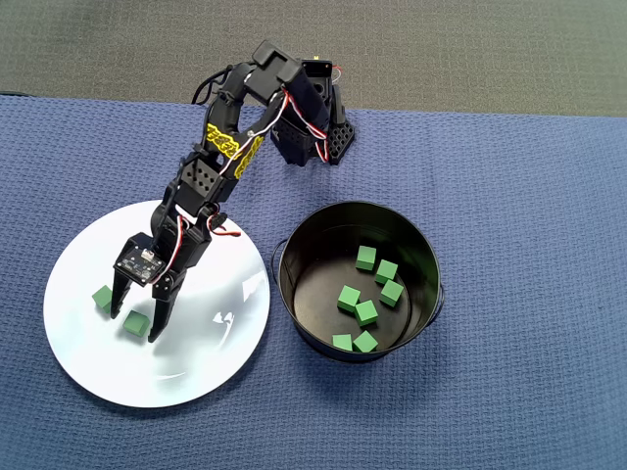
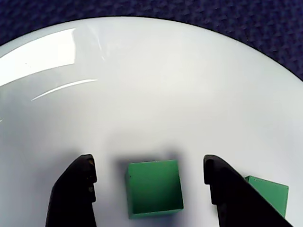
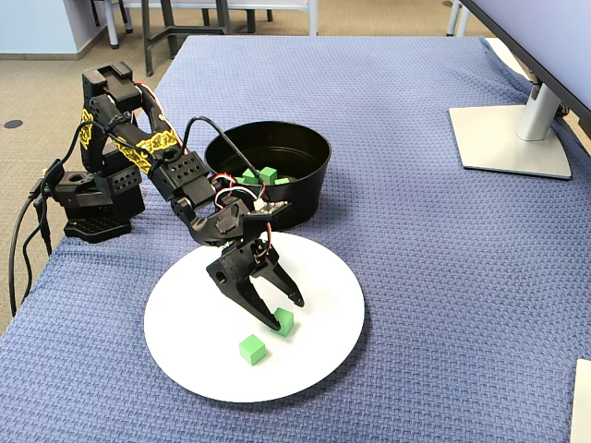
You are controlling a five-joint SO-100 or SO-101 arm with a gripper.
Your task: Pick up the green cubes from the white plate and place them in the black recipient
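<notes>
Item: end effector point(image 2: 149, 182), single arm, poised low over the white plate point(image 1: 206, 362) with its two fingers spread partly apart and nothing held. Target: one green cube point(image 2: 154, 188) lying flat on the plate directly between the fingers in the wrist view — a clear gap shows on each side of it, somewhat wider on the left, so the cube sits a little right of centre in the opening. Its faces run close to square with the fingers, only slightly skewed; being a cube it has no long axis to align to. Second green cube point(image 2: 268, 194): just outside the right finger in the wrist view, near it, apart from the target cube. In the overhead view the same pair appear as one cube point(image 1: 135, 323) between the fingertips and one point(image 1: 102, 299) just outside the end effector. Remaining stock: seven green cubes point(image 1: 366, 313) already inside the black recipient point(image 1: 428, 257), which stands on the blue-covered bench point(image 1: 529, 196) beside the plate — well behind and to one side of the end effector. Judgement: closing should capture the centred cube; the outside cube looks close enough to be nudged.
</notes>
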